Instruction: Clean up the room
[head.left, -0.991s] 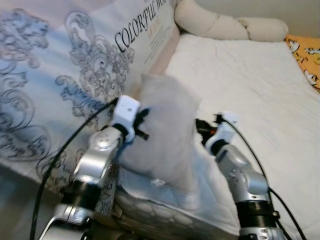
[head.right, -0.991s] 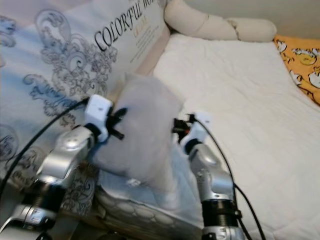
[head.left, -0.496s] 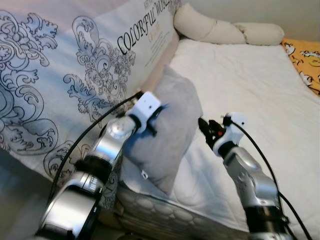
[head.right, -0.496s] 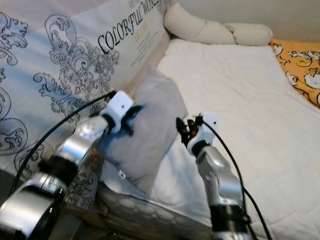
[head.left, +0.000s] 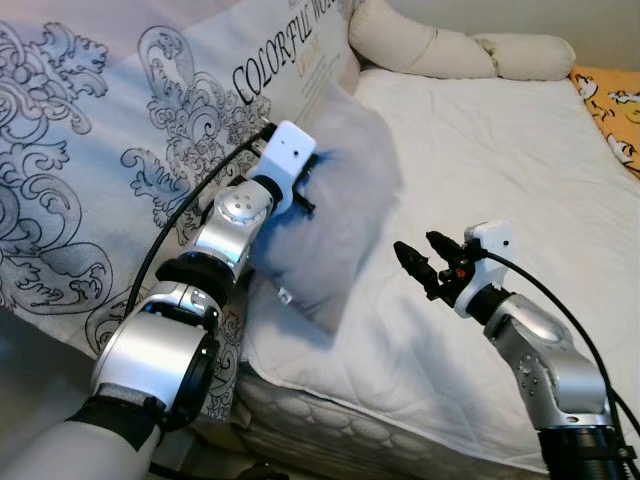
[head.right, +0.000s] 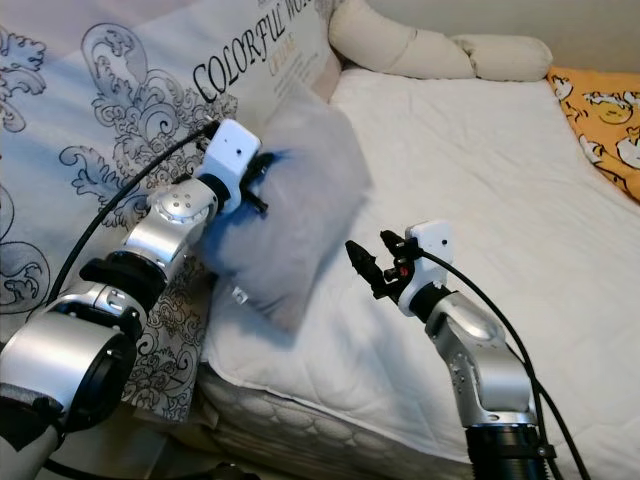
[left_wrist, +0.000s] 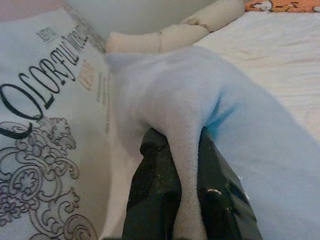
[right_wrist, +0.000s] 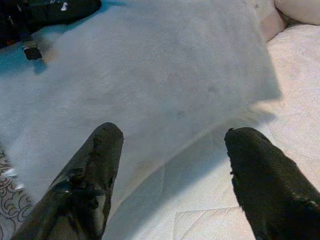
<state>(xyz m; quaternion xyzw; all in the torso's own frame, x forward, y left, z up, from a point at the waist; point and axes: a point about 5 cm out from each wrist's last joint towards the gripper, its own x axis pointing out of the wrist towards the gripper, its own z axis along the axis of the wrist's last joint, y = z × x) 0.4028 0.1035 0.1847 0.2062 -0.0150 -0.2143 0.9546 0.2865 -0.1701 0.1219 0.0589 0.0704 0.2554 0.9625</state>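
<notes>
A soft grey pillow (head.left: 340, 200) is tilted at the left side of the white mattress (head.left: 500, 150), leaning against the patterned quilt. My left gripper (left_wrist: 184, 146) is shut on a fold of the pillow's upper left edge, and both black fingers (left_wrist: 156, 172) pinch the fabric. My right gripper (head.left: 418, 247) hovers open over the mattress, a short way right of the pillow and apart from it. In the right wrist view, its two fingertips (right_wrist: 107, 135) stand wide apart and point at the pillow (right_wrist: 165, 75).
A large quilt (head.left: 110, 170) printed with grey scrolls and the words "COLORFUL WORLD" rises along the left. A long cream bolster (head.left: 450, 50) lies at the far end of the bed. An orange patterned cloth (head.left: 612, 100) sits at the far right. The mattress's front edge drops off below my arms.
The left arm has raised the pillow and swung it back against the quilt. The right gripper now stands clear of the pillow's right side.
</notes>
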